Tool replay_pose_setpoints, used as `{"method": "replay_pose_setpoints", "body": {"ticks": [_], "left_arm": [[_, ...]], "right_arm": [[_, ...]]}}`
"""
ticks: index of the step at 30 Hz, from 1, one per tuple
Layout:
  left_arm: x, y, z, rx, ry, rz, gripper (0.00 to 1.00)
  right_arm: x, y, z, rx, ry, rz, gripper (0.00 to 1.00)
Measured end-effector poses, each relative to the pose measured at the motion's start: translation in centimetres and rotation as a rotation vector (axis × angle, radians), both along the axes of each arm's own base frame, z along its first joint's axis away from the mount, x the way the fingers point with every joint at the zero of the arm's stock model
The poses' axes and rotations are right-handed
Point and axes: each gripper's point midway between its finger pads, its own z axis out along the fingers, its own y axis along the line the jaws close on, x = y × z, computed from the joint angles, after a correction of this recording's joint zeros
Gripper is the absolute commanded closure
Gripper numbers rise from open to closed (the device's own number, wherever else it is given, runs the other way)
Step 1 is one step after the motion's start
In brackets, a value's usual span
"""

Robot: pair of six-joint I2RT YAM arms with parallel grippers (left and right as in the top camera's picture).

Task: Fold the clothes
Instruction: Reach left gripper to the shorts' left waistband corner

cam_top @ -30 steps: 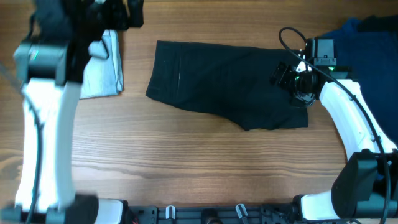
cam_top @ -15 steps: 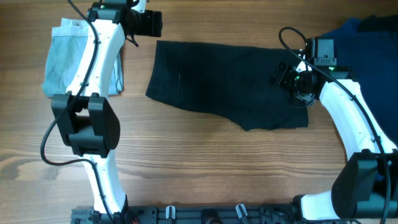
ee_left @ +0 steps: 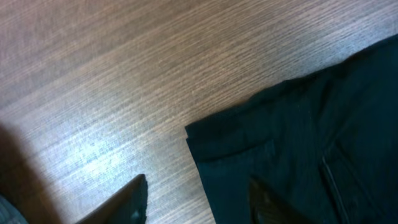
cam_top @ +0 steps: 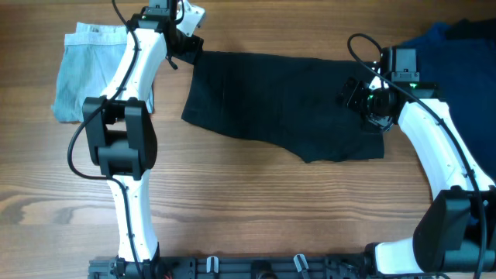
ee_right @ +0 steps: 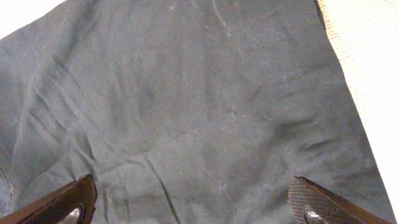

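At the upper left of the overhead view a pale-blue garment (cam_top: 81, 74) lies folded on the wooden bench (cam_top: 248, 209). The left arm (cam_top: 128, 74) rises from the lower edge of the frame and crosses that garment's right part, hiding it there.

The left gripper (cam_top: 190, 43) sits at the top of the frame, at the upper left corner of the black shorts (cam_top: 271, 101). In the left wrist view its fingertips stand apart with nothing pinched. One is over bare bench (ee_left: 124, 74), the other over the black cloth (ee_left: 311, 137), and the shorts' corner lies just beyond the gap. The fingertips do not touch the surface.

The black shorts lie spread flat across the upper middle of the bench, wider at the right, with a seam or pocket edge showing near the left corner.

At the shorts' right end hangs the right gripper (cam_top: 358, 97), jaws spread wide. In the right wrist view both fingertips sit at the bottom corners with creased black fabric (ee_right: 199, 99) filling the frame. A black cable (cam_top: 360, 43) loops above it.

The right arm (cam_top: 434, 139) runs down to the lower right. Behind it a navy-blue pile of clothes (cam_top: 465, 54) fills the upper right corner, apart from the shorts.
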Motion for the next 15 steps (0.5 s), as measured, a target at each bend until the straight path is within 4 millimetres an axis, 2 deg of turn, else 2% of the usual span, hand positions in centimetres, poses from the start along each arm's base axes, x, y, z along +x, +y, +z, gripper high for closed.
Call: {"method": "replay_pose_setpoints", "body": {"ticks": [2,5,7,9,13,15], "left_arm": [[0.6,-0.2,0.3,-0.001,-0.03,-0.016,0.33],[1.5,-0.8,1.0,-0.027,-0.079,-0.044,0.32],[1.4,-1.1,0.7,-0.04,-0.072,-0.053,0.32],[1.3,-1.3,-0.4,-0.054,-0.051,-0.061,0.32],[0.8,-1.4,-3.8,-0.056,0.012,-0.063,0.29],[0.7,-1.5,-4.6,-0.058,0.026,-0.065,0.26]], "right_arm": [[0.0,0.0,0.0,0.0,0.0,0.0,0.0],[0.0,0.0,0.0,0.0,0.0,0.0,0.01],[0.0,0.0,0.0,0.0,0.0,0.0,0.0],[0.0,0.0,0.0,0.0,0.0,0.0,0.0],[0.0,0.0,0.0,0.0,0.0,0.0,0.01],[0.0,0.0,0.0,0.0,0.0,0.0,0.01]]}}
